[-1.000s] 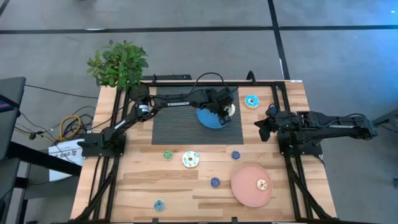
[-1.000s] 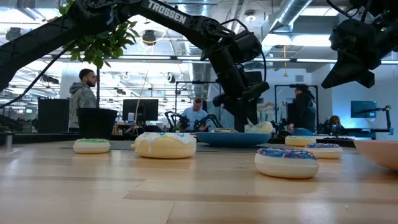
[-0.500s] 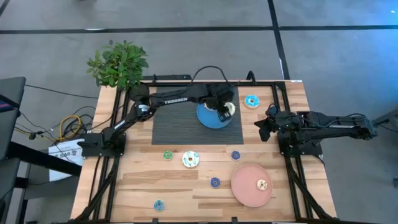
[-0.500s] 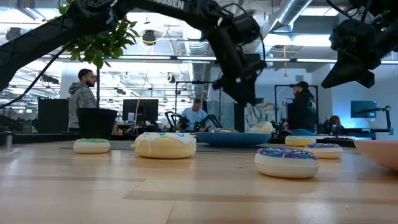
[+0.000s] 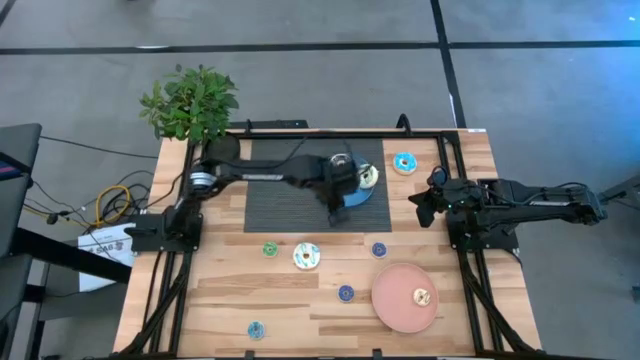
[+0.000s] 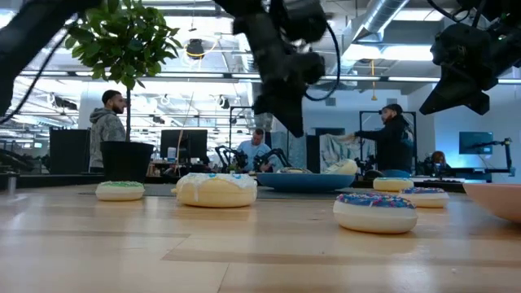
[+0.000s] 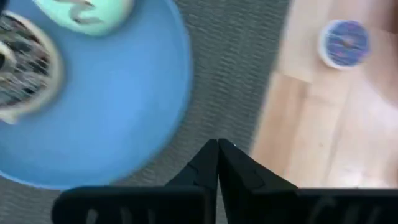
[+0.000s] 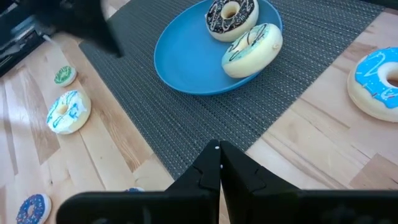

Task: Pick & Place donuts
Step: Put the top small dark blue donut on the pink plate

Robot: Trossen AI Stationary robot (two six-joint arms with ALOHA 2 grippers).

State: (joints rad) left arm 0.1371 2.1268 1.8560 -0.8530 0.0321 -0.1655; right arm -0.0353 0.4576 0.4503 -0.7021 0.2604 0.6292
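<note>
Donuts (image 8: 242, 28) paired on blue plate (image 8: 186, 59), clear only from right wrist.

In the left wrist view the blue plate (image 7: 118, 106) is blurred and cut off by the edge, as are the dark brown donut (image 7: 25, 68) and the pale green one (image 7: 84, 12) on it. From above, the left arm covers part of the plate. Low view: pink plate (image 6: 496, 199) cut by the edge; ppl in the room too small to tell.
</note>
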